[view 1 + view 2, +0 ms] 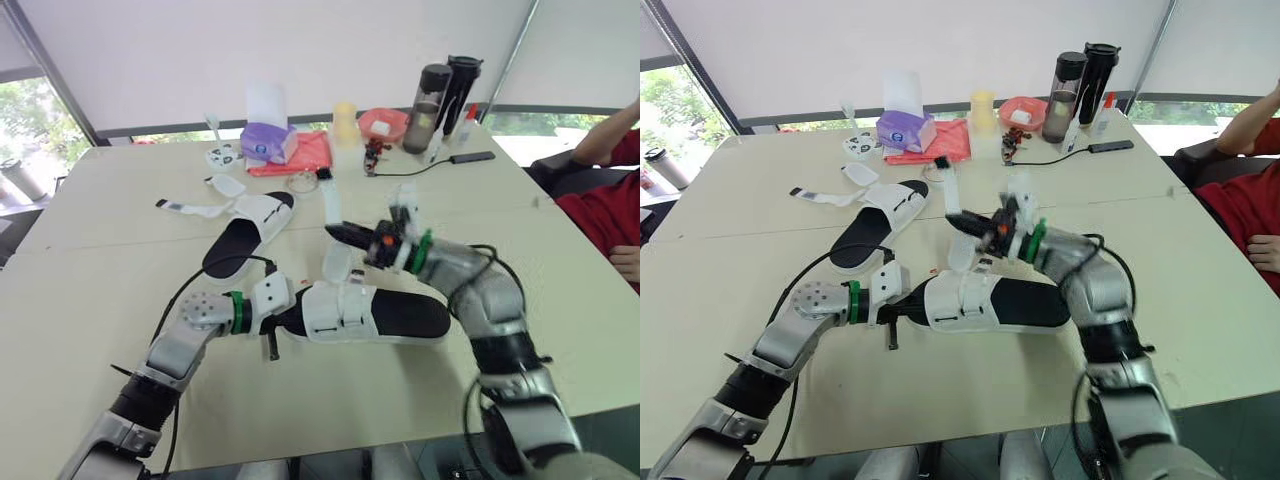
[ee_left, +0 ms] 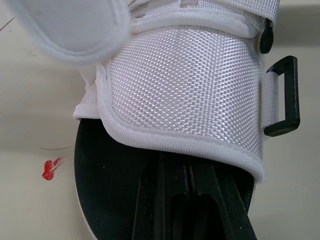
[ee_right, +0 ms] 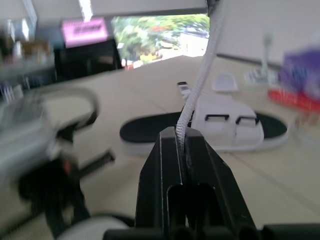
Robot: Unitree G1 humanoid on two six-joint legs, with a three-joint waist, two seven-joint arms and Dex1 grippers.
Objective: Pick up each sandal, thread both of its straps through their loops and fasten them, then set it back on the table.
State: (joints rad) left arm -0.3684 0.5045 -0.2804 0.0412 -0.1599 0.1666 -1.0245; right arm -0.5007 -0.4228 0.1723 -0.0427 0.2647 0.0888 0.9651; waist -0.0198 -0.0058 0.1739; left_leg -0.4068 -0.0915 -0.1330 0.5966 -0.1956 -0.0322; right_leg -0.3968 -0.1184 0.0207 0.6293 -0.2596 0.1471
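So, a big pale table [image 1: 560,300] holds two sandals with black soles and white woven tops. The near sandal [image 1: 400,315] lies flat at the front of the table, between the two arms. The far sandal [image 1: 245,235] lies flat further back, with its white straps loose and spread out on the table.

The left gripper [image 1: 285,322] is at the toe end of the near sandal. Its two black fingers [image 2: 170,200] lie close together on the black sole. The right gripper [image 1: 340,233] hangs just above the near sandal. It is squeezed tight on a thin white strap [image 3: 200,85] that stands up from its fingers. A black loop [image 2: 282,95] sticks out from the side of the near sandal's white top.

The left fingertips are hidden under that white top, so what they touch cannot be seen. The top end of the held strap is cut off in the right wrist view.
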